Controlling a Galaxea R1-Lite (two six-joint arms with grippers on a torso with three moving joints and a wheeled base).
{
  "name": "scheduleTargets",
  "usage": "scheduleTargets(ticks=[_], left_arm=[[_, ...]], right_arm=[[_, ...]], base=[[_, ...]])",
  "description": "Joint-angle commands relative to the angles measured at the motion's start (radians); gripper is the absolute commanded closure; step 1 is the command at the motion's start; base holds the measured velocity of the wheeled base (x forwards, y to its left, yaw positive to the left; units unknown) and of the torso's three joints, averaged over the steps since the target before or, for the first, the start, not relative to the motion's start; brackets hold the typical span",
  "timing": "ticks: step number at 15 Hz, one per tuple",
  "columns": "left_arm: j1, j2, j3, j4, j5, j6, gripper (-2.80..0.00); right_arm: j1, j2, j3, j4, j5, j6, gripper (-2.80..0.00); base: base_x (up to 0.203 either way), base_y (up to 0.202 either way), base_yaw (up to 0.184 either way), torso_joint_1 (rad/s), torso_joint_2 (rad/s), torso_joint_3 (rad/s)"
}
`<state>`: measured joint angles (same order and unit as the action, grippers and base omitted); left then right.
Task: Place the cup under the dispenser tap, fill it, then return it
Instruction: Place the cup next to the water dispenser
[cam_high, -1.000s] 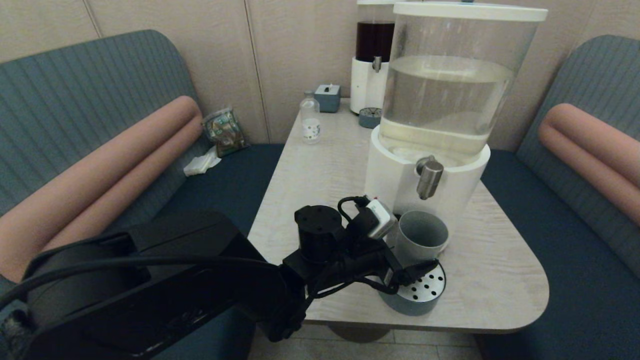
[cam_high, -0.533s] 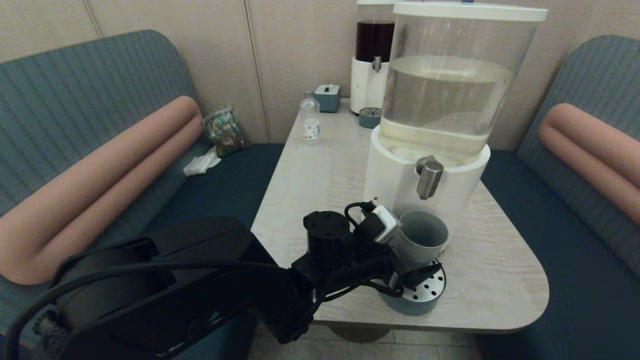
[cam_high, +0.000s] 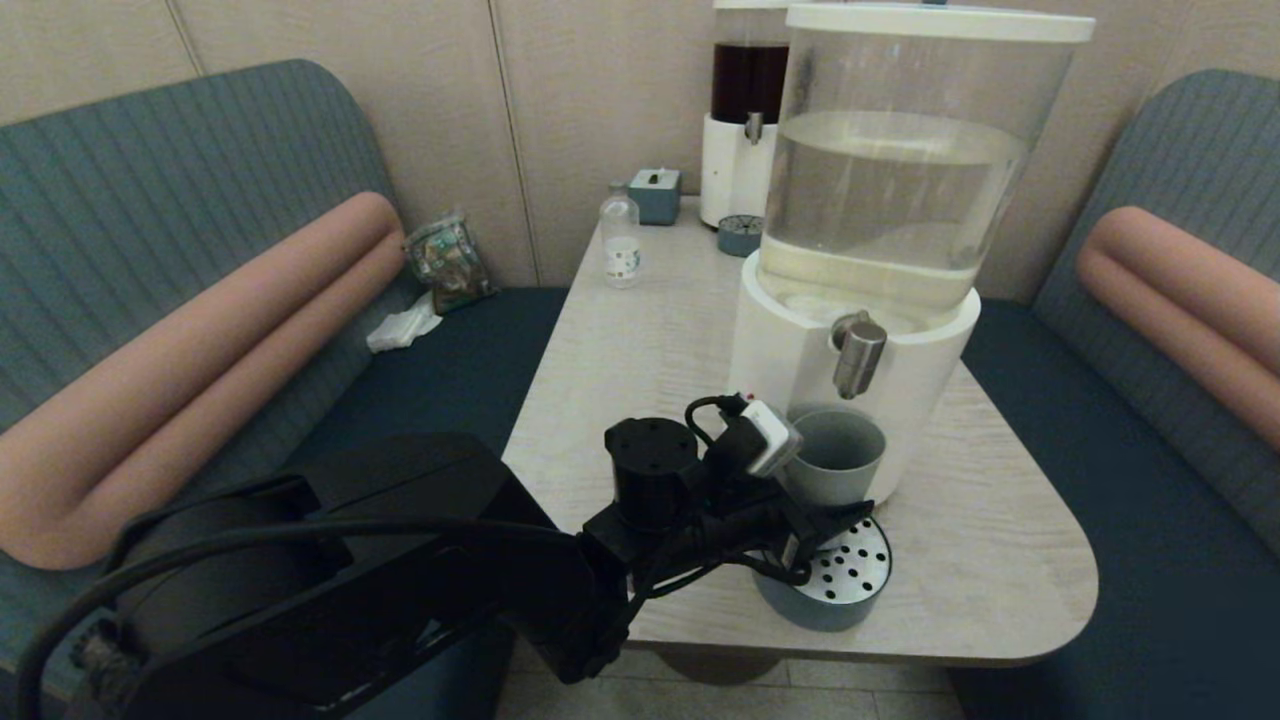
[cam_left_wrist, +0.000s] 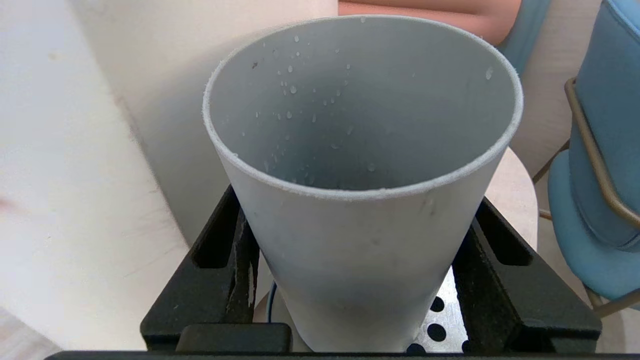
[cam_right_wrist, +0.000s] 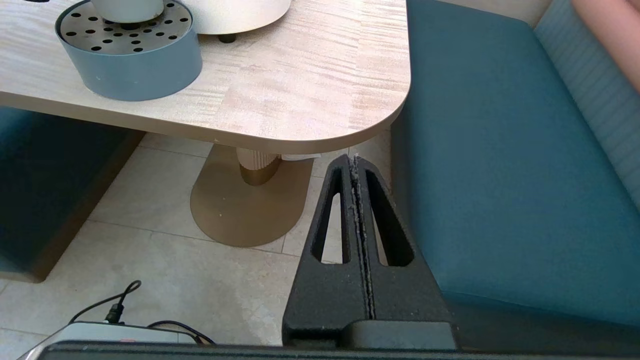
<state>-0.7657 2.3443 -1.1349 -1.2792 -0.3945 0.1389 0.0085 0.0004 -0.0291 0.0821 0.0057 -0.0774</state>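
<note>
Cup (cam_high: 833, 456), grey-blue and handleless, is gripped low on its body by the two fingers (cam_left_wrist: 235, 260) of the left gripper (cam_high: 800, 500); it hangs just above the perforated drip tray (cam_high: 835, 580) and directly beneath the dispenser tap (cam_high: 858, 352). Over the last second it has barely moved, only slightly back toward the white base, and its mouth still sits under the outlet. In my judgement the placing step is nearly complete and filling comes next; only scattered droplets show inside the cup, no standing liquid.

Left to right, the counter carries one clear bottle (cam_high: 621, 240), one small blue-grey box (cam_high: 655, 194), one dark-liquid dispenser (cam_high: 745, 110) with its own small tray (cam_high: 740, 234), and one large tank of pale liquid (cam_high: 900, 190). Counted: two dispensers, two drip trays, one cup, one bottle.

Right gripper (cam_right_wrist: 356, 165) is parked below counter level at about 5 o'clock of the counter, its fingers pressed together on nothing.
</note>
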Motion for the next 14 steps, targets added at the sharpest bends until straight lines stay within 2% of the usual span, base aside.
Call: scheduleTargets(ticks=[1,8,10,12,14], left_arm=[[0.0,-0.01,0.007,-0.011,-0.003,0.002,0.0],[0.001,-0.104,0.186,-0.083,-0.003,-0.012,0.0],[0.009,-0.136,0.248,-0.112,0.015,-0.046,0.0],[0.045,-0.175,0.295,-0.162,0.042,-0.091,0.0],[0.111,-0.229,0.311,-0.167,0.062,-0.102,0.0]], right_arm=[[0.001,-0.005,0.0,0.001,0.0,-0.001,0.0],[0.001,-0.005,0.0,0.001,0.0,-0.001,0.0],[0.001,-0.005,0.0,0.001,0.0,-0.001,0.0],[-0.001,-0.005,0.0,0.001,0.0,-0.001,0.0],[0.001,-0.005,0.0,0.001,0.0,-0.001,0.0]], base=[[0.0,0.0,0.0,0.0,0.0,0.0],[0.0,0.0,0.0,0.0,0.0,0.0],[0.0,0.0,0.0,0.0,0.0,0.0],[0.0,0.0,0.0,0.0,0.0,0.0],[0.0,0.0,0.0,0.0,0.0,0.0]])
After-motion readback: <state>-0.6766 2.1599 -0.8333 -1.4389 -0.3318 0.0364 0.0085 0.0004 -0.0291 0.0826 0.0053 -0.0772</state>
